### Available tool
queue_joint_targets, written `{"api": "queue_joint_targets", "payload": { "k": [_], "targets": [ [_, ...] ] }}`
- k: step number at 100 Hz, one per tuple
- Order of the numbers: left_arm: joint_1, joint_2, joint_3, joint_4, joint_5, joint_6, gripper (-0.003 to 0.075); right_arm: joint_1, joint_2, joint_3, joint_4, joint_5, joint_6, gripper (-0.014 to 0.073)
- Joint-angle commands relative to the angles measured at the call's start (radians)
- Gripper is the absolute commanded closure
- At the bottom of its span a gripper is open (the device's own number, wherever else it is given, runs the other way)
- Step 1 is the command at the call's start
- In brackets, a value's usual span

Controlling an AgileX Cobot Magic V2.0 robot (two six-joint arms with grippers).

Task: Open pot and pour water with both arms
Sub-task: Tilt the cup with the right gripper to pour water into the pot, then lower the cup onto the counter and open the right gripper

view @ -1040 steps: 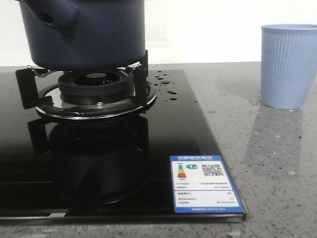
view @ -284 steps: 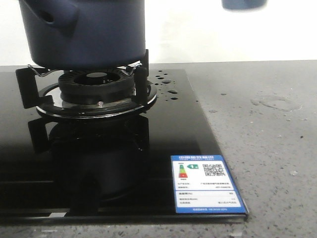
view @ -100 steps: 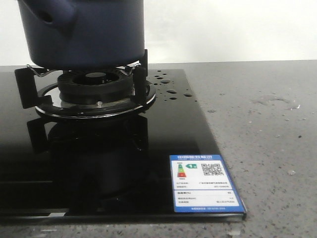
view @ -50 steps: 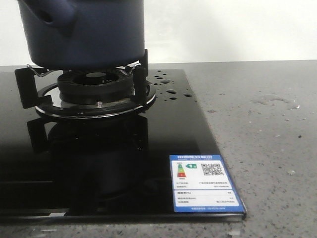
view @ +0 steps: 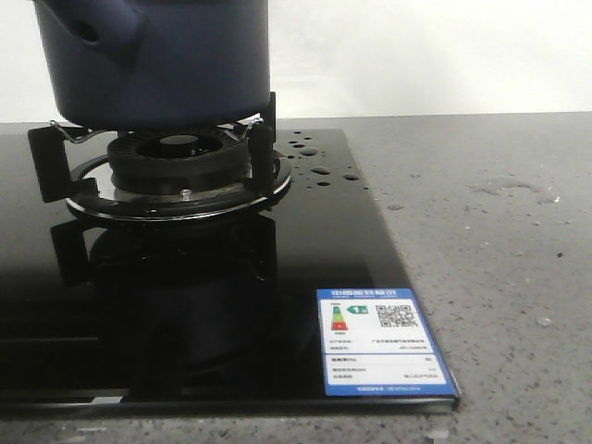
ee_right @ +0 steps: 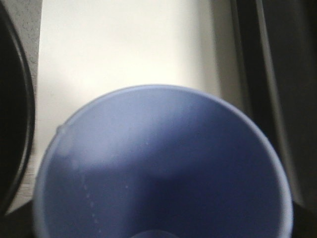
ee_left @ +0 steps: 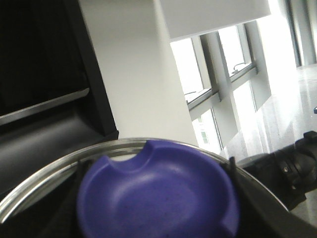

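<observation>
The dark navy pot (view: 157, 65) stands on the gas burner (view: 176, 162) at the far left of the front view, its stub handle (view: 97, 32) towards me and its top cut off by the frame. Neither gripper shows there. In the left wrist view a purple-blue lid knob (ee_left: 158, 193) fills the space at the jaws, ringed by the lid's metal rim (ee_left: 59, 166), and it is held up in the air. In the right wrist view the inside of the light blue cup (ee_right: 163, 163) fills the frame, held at the jaws. The fingers of both grippers are hidden.
The black glass cooktop (view: 305, 240) carries water drops (view: 319, 166) right of the burner and a blue energy label (view: 384, 342) at its near right corner. A wet patch (view: 513, 190) lies on the grey speckled counter. A dark curved edge (ee_right: 10, 124) shows beside the cup.
The cup that stood on the counter at the right has been lifted out of the front view, leaving a wet patch. One more drop has appeared on the cooktop. The pot has not moved.
</observation>
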Motion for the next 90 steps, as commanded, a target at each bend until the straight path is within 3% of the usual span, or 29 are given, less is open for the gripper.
{"api": "queue_joint_targets", "payload": {
  "k": [1,23,42,54,66,90],
  "targets": [
    [0.001,-0.012,-0.037,-0.084,-0.029,-0.008,0.047,0.0,-0.065,-0.038,0.106,0.066,0.104,0.0313],
    [0.001,-0.012,-0.037,-0.081,-0.029,-0.008,0.047,-0.06,-0.152,-0.038,0.125,0.191,0.338,0.0313],
    [0.001,-0.012,-0.031,-0.077,-0.029,-0.008,0.047,-0.164,-0.241,-0.033,0.146,0.341,0.646,0.0313],
    [0.001,-0.012,-0.002,-0.077,-0.033,-0.008,0.047,-0.258,-0.283,0.051,0.225,0.423,0.711,0.0313],
    [0.001,-0.012,0.034,-0.077,-0.035,-0.008,0.047,-0.344,-0.333,0.237,0.321,0.304,0.716,0.0313],
    [0.001,-0.012,0.095,-0.077,-0.035,-0.008,0.047,-0.423,-0.412,0.668,0.337,-0.181,0.834,0.0313]
  ]
}}
